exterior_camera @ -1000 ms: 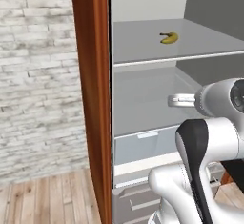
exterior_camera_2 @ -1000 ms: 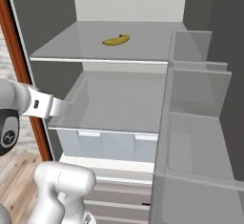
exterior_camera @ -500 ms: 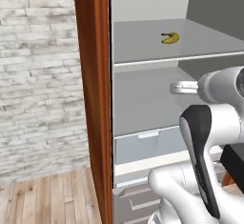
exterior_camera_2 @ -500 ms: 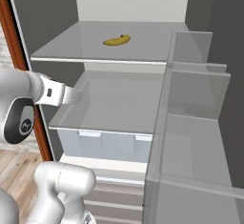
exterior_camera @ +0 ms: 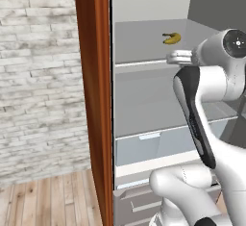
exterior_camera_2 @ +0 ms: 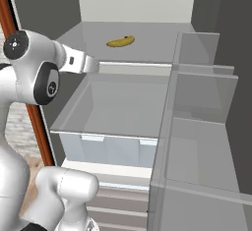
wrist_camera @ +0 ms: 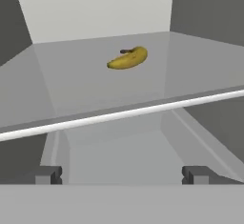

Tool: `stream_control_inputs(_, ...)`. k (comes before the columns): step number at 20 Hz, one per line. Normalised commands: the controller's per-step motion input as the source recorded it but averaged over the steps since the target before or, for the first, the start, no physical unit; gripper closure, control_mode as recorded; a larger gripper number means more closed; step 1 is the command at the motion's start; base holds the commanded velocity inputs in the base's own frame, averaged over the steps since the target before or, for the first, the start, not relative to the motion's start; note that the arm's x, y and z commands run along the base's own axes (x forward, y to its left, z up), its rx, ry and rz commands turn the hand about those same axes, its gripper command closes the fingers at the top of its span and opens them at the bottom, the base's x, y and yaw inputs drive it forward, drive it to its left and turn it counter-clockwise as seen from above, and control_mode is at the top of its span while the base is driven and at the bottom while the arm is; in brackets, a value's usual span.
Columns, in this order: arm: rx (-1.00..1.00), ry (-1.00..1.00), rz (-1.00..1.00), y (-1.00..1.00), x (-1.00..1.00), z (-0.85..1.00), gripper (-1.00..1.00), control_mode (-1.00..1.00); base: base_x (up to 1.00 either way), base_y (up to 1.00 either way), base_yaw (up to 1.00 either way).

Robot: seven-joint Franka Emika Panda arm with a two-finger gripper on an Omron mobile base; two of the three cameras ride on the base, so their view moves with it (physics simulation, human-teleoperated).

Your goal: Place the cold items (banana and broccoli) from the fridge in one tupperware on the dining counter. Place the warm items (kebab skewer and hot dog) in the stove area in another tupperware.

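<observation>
Setting: open fridge (exterior_camera_2: 123, 122), red-brown side panel (exterior_camera: 93, 100), brick wall (exterior_camera: 38, 76)
Banana (wrist_camera: 127, 58): lying on upper grey shelf (wrist_camera: 86, 89), mid-depth
Gripper (wrist_camera: 122, 174): jaws wide apart, empty, at shelf front edge, well short of banana

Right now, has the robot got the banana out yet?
Not yet. The fridge is already open, and the banana lies untouched on its shelf. The gripper is open and empty, pointing at it. Grabbing and packing are left.
</observation>
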Motion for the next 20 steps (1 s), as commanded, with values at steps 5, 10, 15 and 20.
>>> stream_control_inputs(5, 0.00, 0.00, -0.04, -0.12, 0.64, 0.26, -1.00, -1.00, 0.00, 0.00, 0.00)
stream_control_inputs(10, 0.00, 0.03, -0.14, -0.22, 0.55, 0.04, -1.00, -1.00, 0.00, 0.00, 0.00)
stream_control_inputs(15, 0.00, 0.07, -0.12, -0.21, 0.57, 0.00, -1.00, -1.00, 0.00, 0.00, 0.00)
stream_control_inputs(20, 0.00, 0.00, -0.03, -0.13, 0.49, 0.00, -1.00, -1.00, 0.00, 0.00, 0.00)
